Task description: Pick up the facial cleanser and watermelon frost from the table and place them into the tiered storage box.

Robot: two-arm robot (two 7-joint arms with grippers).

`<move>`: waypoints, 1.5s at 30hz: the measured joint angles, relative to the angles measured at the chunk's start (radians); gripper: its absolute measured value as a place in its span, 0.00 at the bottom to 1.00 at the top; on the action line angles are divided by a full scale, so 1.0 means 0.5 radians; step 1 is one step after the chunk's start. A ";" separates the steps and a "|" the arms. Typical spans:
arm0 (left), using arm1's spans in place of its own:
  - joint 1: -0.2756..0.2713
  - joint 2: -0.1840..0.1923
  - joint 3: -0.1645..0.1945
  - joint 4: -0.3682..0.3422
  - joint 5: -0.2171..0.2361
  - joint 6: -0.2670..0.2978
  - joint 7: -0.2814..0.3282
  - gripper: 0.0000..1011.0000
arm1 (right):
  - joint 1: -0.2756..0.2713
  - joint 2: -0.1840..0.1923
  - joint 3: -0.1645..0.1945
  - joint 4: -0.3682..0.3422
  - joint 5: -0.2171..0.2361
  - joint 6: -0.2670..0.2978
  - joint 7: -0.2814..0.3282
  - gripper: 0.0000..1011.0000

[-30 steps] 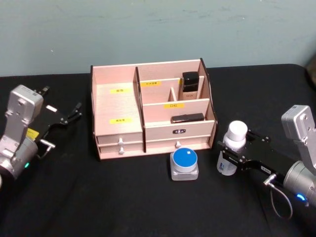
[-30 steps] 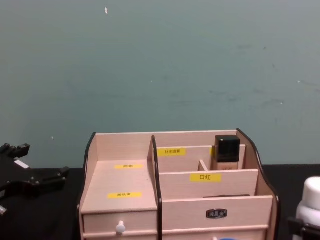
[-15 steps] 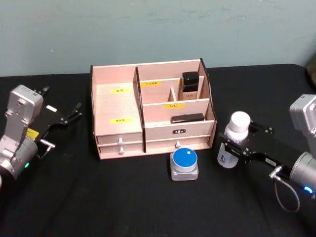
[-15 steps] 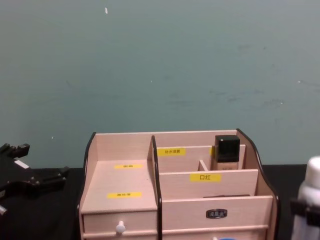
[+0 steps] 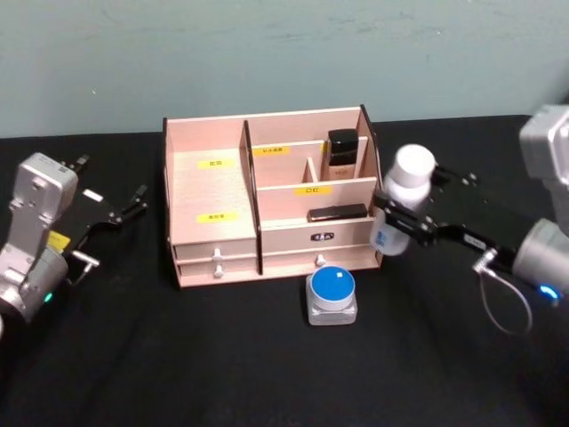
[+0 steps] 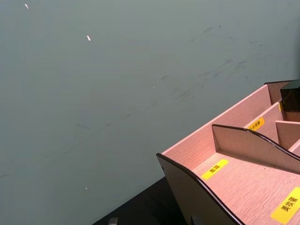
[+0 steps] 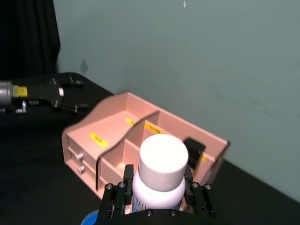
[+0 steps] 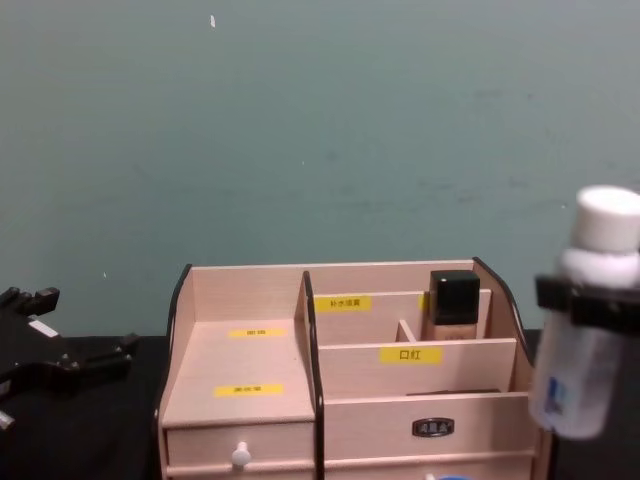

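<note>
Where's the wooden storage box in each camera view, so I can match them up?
Head view: the tiered storage box sits centre.
Left wrist view: the box is at lower right, close up.
Right wrist view: the box is centre, behind the white-capped bottle.
Chest view: the box is at bottom centre.
Shared landmark: the black-capped bottle in its rear right compartment.

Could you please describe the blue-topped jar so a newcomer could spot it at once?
Find the tiered storage box on the black table. The jar stands just in front of its right drawer. It alone has a round blue top on a squarish grey body.
</note>
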 joint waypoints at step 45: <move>0.000 0.000 0.000 0.000 0.000 0.000 0.000 1.00 | 1.022 -0.605 -0.519 0.996 -0.204 -0.091 0.057 0.60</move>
